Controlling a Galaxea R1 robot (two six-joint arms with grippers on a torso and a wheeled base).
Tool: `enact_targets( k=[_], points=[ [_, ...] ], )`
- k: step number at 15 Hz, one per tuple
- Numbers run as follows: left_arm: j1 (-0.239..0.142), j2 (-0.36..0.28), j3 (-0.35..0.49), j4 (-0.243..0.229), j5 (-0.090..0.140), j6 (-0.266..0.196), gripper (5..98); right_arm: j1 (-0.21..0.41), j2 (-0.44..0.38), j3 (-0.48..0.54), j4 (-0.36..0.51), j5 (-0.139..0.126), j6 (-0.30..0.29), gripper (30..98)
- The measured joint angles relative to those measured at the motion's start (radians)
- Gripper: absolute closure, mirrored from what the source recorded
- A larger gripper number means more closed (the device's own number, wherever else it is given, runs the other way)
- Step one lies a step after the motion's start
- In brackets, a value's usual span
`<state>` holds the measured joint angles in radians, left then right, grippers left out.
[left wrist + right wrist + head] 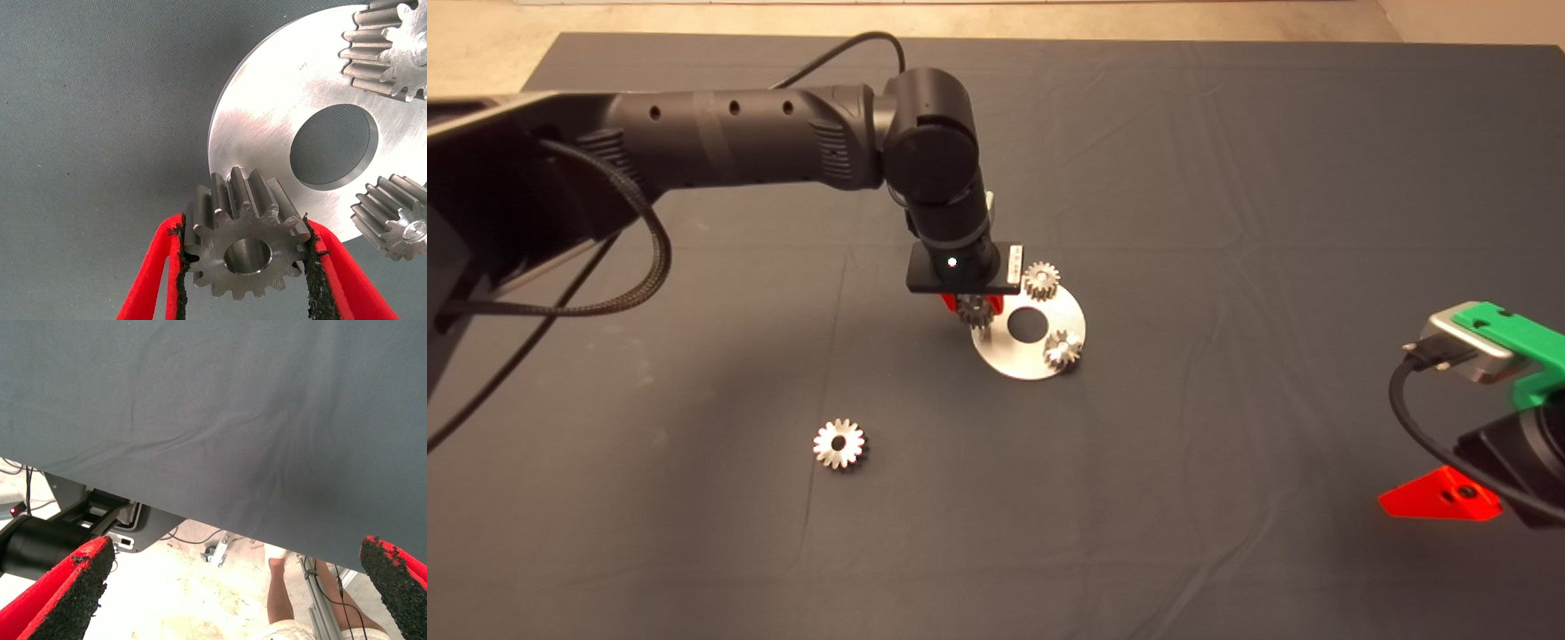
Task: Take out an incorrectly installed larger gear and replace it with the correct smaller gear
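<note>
My left gripper (971, 309) is shut on the smaller gear (243, 250), a dull grey steel gear held by its teeth between both pads. It hangs at the near-left edge of a round silver plate (1014, 363), which also shows in the left wrist view (267, 113). I cannot tell whether the gear touches the plate. The larger gear (839, 444), bright silver with a wide hole, lies flat on the mat to the front left, apart from both grippers. My right gripper (1449, 498) is parked at the lower right edge, open and empty (233, 587).
Two other small gears (1040, 280) (1063, 349) stand on the plate around its round centre hole (1027, 325). The right wrist view shows the mat's edge, the floor and a person's leg (280, 587).
</note>
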<state>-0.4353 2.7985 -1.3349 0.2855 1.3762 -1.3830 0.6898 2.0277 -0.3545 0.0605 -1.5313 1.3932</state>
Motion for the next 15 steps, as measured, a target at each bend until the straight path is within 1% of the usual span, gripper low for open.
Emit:
enact_targets(
  k=[4,7,11,12,13,14,15],
  points=[
    [0.000,0.000,0.000,0.000,0.000,0.000,69.9,0.000,0.000,0.000,0.000,0.000,0.000,30.8],
    [0.000,0.002,0.014,0.003,0.000,-0.017,69.9,0.000,0.000,0.000,0.000,0.000,0.000,30.8],
    [0.000,0.002,0.014,0.004,0.000,-0.018,69.9,0.000,0.000,0.000,0.000,0.000,0.000,30.8],
    [0.005,0.002,0.014,0.012,0.000,-0.018,69.9,0.000,0.000,0.000,0.000,0.000,0.000,30.8],
    [0.017,0.002,0.014,0.024,0.000,-0.018,69.7,0.000,0.000,0.000,0.000,0.000,0.000,30.8],
    [0.029,0.002,0.015,0.026,0.001,-0.018,69.9,0.000,0.000,0.000,0.000,0.000,0.000,30.8],
    [0.028,0.002,0.016,0.026,0.000,-0.018,69.9,0.000,0.000,0.000,0.000,0.000,0.000,30.8]
  ],
)
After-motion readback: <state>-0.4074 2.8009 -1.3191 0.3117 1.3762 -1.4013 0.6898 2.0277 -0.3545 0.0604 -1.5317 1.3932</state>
